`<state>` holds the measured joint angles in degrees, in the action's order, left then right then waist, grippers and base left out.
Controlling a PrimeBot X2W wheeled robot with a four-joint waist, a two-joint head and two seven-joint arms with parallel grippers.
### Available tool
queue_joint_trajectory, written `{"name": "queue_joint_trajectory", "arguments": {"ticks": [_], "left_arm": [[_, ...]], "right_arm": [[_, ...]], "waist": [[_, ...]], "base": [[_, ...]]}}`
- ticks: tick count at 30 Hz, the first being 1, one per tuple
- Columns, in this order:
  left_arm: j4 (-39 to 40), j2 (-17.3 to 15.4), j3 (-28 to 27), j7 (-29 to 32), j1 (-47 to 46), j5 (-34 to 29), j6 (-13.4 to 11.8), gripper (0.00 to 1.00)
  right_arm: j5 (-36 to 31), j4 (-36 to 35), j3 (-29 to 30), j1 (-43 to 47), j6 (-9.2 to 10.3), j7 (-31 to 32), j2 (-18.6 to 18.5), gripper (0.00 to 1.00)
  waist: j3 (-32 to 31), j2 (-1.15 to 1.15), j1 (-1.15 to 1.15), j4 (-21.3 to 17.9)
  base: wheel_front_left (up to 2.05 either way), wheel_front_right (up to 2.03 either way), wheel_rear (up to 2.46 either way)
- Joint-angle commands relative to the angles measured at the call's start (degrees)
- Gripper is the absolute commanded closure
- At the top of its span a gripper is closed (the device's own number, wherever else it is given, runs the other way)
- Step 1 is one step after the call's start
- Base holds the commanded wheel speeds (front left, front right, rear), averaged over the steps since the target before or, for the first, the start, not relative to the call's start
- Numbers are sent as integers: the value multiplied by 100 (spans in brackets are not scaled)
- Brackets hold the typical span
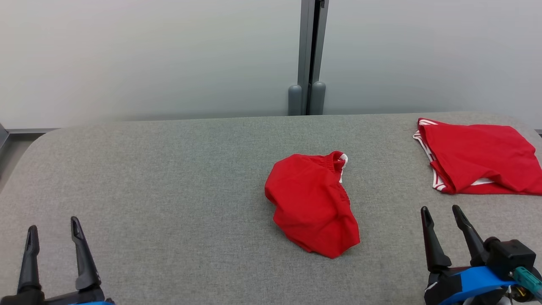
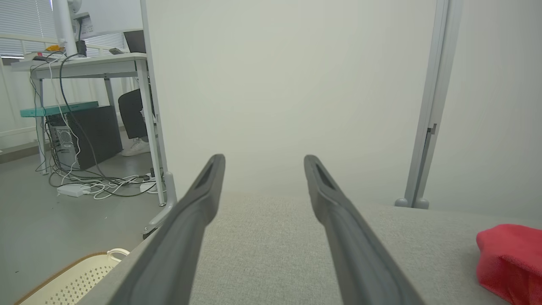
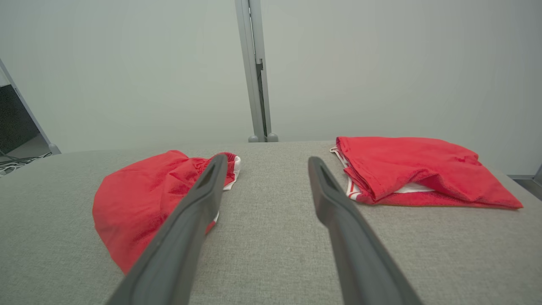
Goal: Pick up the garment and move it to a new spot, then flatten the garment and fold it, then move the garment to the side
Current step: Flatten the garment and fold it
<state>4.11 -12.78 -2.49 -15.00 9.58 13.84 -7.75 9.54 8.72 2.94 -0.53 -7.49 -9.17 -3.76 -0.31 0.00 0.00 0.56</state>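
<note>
Step in hand: the very start. The garment (image 1: 311,203) lay bunched and not yet lifted, so the first pick-and-move looked to be the job.
Garment: a crumpled red heap, white-trimmed waistband at its far edge, mid-table on the grey padded table (image 1: 169,178), a touch to the right.
Left gripper (image 1: 53,224): jaws spread wide and empty, near left, well apart from the heap.
Right gripper (image 1: 441,209): jaws wide and empty too, near right, the closer of the pair.
Next move: likely a reach in to pinch a raised fold or the waistband. With soft cloth, the fingers would need to press down to the padding.
Around: a second red garment (image 1: 478,159), folded, far right; a grey post (image 1: 309,55) behind; a pale basket (image 2: 72,279) on the floor, left.
In the way: nothing between grippers and heap, though the folded piece crowded the right side.
</note>
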Motion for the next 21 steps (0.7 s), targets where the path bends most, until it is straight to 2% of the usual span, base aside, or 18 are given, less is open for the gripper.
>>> {"name": "queue_joint_trajectory", "arguments": {"ticks": [1,7,12,16,21], "left_arm": [[-25,-7,40,-24,50,-60,21,0],[-230,-30,188,-23,15,-443,-65,0],[-253,-46,186,-23,-77,-490,-117,0],[-290,-88,159,-23,-134,-432,-53,0],[-380,-248,95,-4,-224,-262,148,0]], "right_arm": [[-37,-22,-2,94,-1,-5,22,0],[-45,-77,-19,113,-1,41,35,0],[-54,-125,-16,146,-1,84,46,0],[-61,-143,-27,166,-1,118,55,0],[-75,-162,-16,180,-1,144,61,0]], "waist": [[-7,0,0,-5],[-51,0,0,-13],[-78,0,0,-3],[-89,0,0,6],[-93,0,0,19]], "base": [[0,0,0],[0,0,0],[0,0,0],[0,0,0],[0,0,0]]}}
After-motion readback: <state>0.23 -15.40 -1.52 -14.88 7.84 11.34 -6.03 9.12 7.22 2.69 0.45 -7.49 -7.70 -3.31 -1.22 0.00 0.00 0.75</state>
